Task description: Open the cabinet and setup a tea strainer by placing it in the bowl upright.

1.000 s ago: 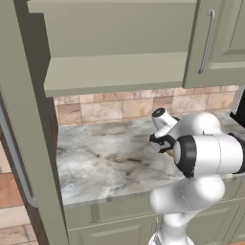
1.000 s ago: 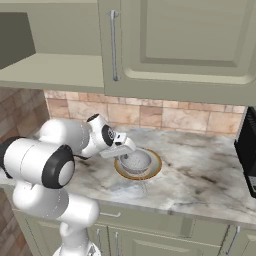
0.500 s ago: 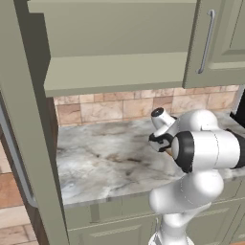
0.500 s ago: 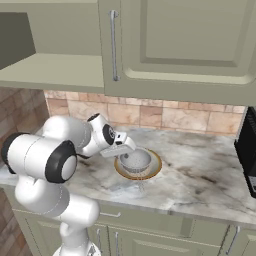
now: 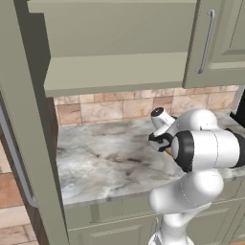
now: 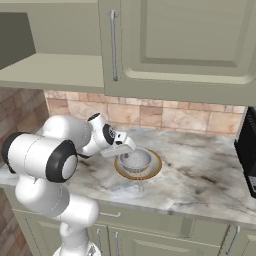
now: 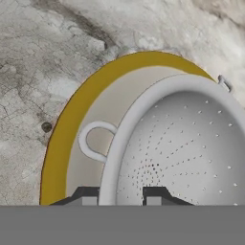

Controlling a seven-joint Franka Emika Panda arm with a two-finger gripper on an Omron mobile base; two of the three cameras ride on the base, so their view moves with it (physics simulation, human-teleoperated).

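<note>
Marble counter (image 6: 200, 175) carries the bowl (image 6: 155, 171), and the strainer (image 6: 136, 160) sits upright in it. Gripper (image 6: 121, 148) pinches the strainer's rim between its jaws. Overhead, the cabinet (image 5: 119, 72) stands open.

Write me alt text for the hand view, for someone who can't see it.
The gripper pinches the rim of a grey perforated tea strainer, open side up, over a tan bowl with a yellow-brown rim. Marbled grey countertop surrounds the bowl.
</note>
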